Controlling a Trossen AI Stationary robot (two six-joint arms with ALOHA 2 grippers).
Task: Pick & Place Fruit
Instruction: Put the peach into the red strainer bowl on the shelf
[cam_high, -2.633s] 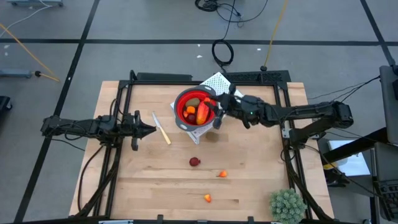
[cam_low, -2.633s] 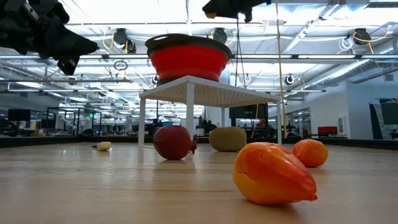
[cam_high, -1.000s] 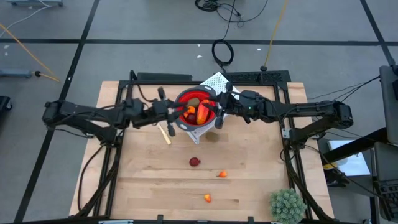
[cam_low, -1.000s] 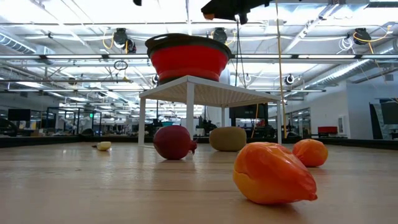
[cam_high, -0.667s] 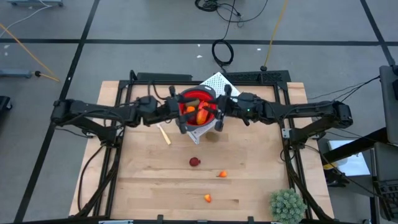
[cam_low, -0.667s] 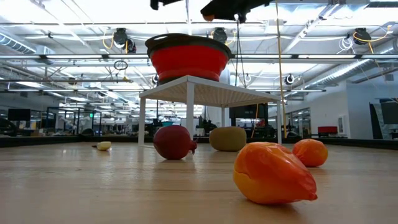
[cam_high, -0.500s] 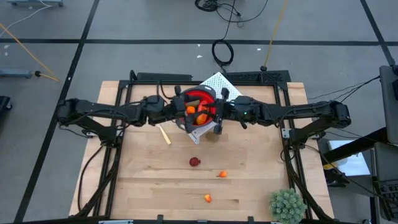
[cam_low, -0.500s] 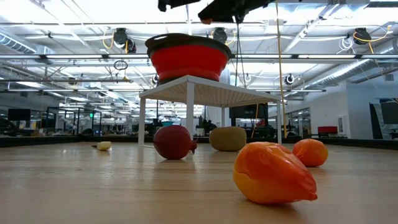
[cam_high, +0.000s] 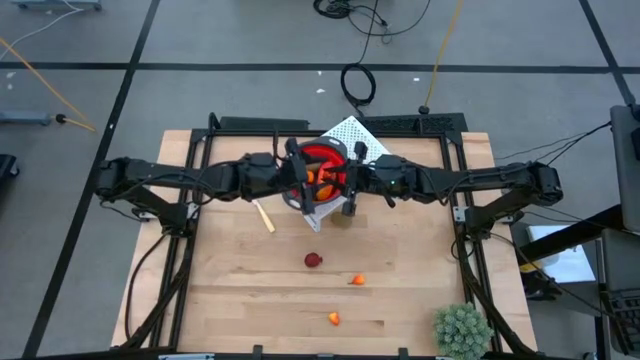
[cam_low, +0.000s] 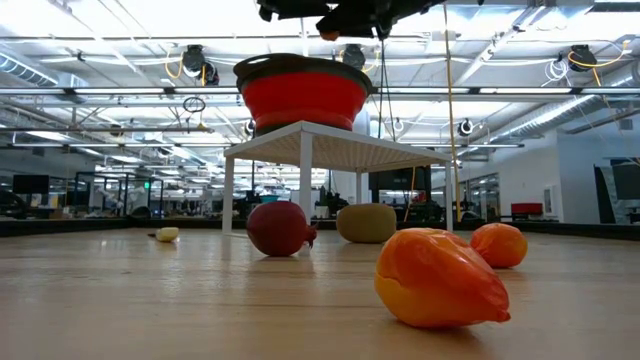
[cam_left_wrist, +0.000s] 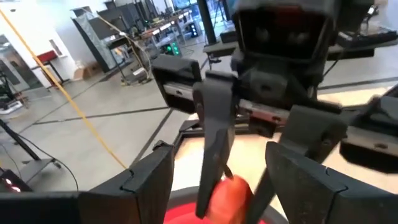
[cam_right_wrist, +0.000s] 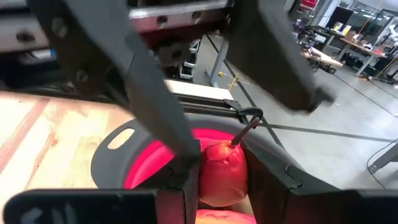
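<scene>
Fruit (cam_right_wrist: 222, 171) sat clamped between right gripper (cam_high: 345, 180) fingers directly over the red bowl (cam_high: 318, 160) at frame center-top; left gripper (cam_high: 296, 176) fingers spread, facing it.

Both dark six-joint arms reach inward from opposite sides of the surface, stretched nearly level, so that their wrists meet head-on near the far middle. The left hand (cam_high: 298, 176) points toward the right arm, its two dark fingers (cam_left_wrist: 214, 140) spread apart, with the right arm's wrist housing close in front of them. The right hand (cam_high: 345, 180) faces the left one, its fingers (cam_right_wrist: 186, 180) closed on a red, stemmed toy fruit (cam_right_wrist: 222, 168). The two hands are just beside each other, fingertips nearly interleaved.
</scene>
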